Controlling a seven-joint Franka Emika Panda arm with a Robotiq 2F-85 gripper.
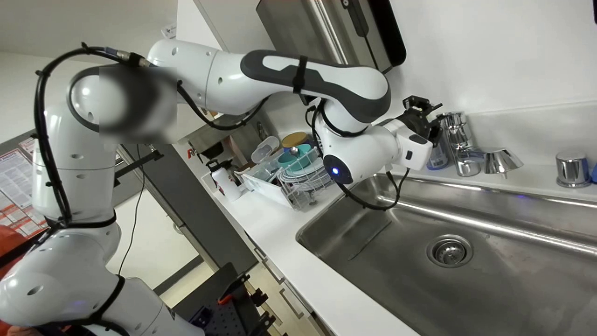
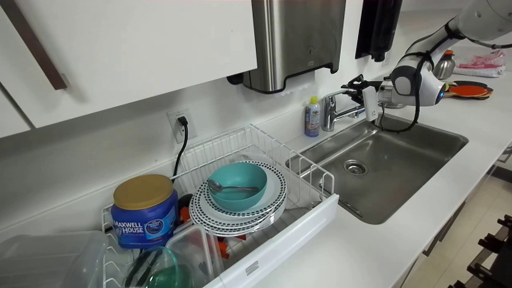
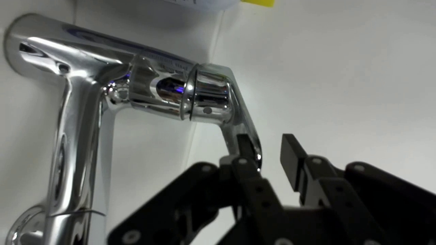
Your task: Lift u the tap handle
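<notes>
The tap handle (image 3: 237, 127) is a short chrome lever on top of the silver tap (image 3: 80, 109), slanting down behind my gripper in the wrist view. It also shows in an exterior view (image 2: 337, 93), with its tip at my gripper. My gripper (image 3: 269, 153) is part open with nothing between its fingers. Its left finger overlaps the lever's lower end and hides part of it. The right finger stands apart, to the right of the lever. I cannot tell whether the left finger touches it. The gripper is beside the tap top in both exterior views (image 1: 431, 114) (image 2: 354, 87).
A yellow-capped spray can (image 2: 312, 118) stands beside the tap. A steel sink (image 1: 401, 280) lies below. A chrome fitting (image 1: 572, 169) stands on the ledge. A paper towel dispenser (image 2: 298, 44) hangs above. A dish rack (image 2: 280, 248) with plates and a teal bowl stands beside the sink.
</notes>
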